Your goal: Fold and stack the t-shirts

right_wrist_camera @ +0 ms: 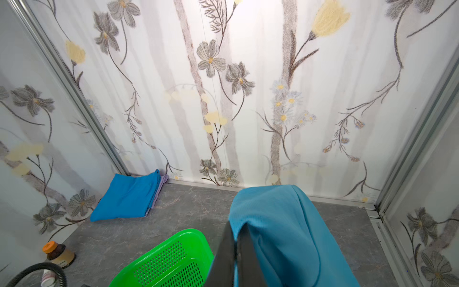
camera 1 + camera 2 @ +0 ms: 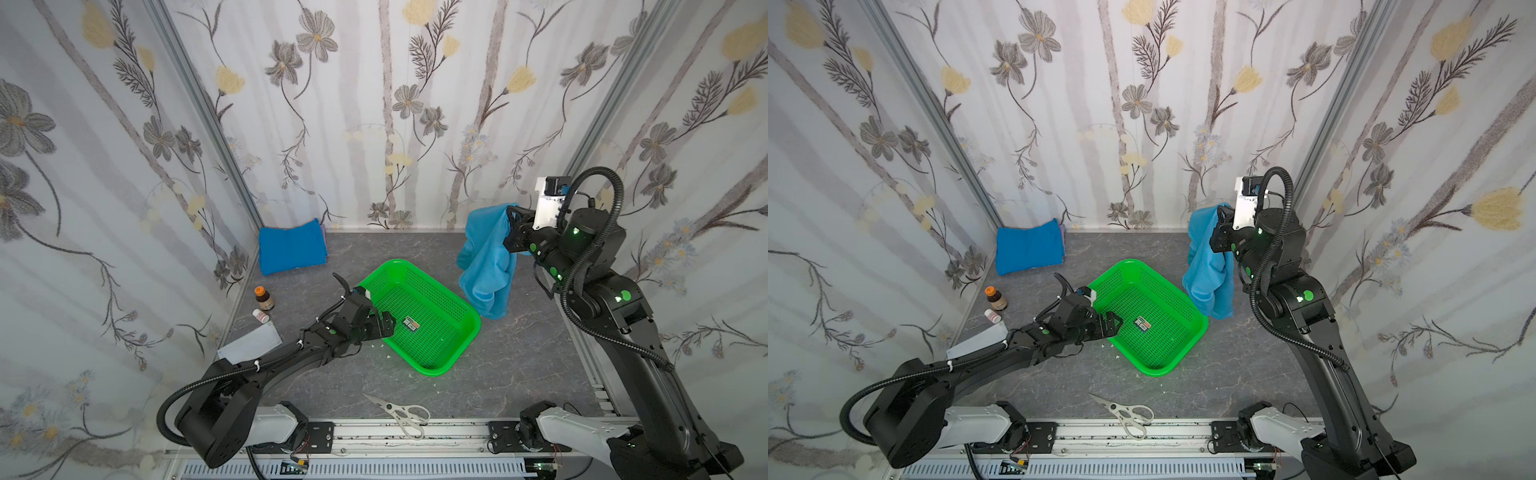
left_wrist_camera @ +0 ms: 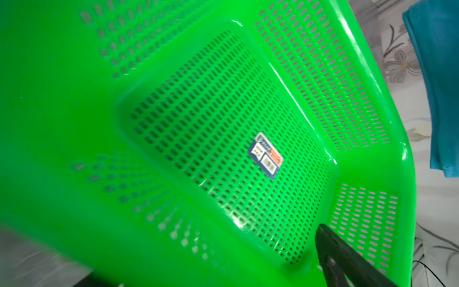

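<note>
- Pinched the light blue t-shirt (image 2: 484, 266) tight in the shut right gripper (image 2: 511, 216), up high on the right.
- Let the cloth hang down under that gripper, low end just beside the far right side of the green basket (image 2: 432, 370); could not tell if touching the table (image 2: 519, 365).
- Saw the dark blue t-shirt (image 2: 291, 247) folded flat in the far left corner, well apart from both grippers.
- Held the left gripper (image 2: 385, 324) wide open over the basket's left edge.
</note>
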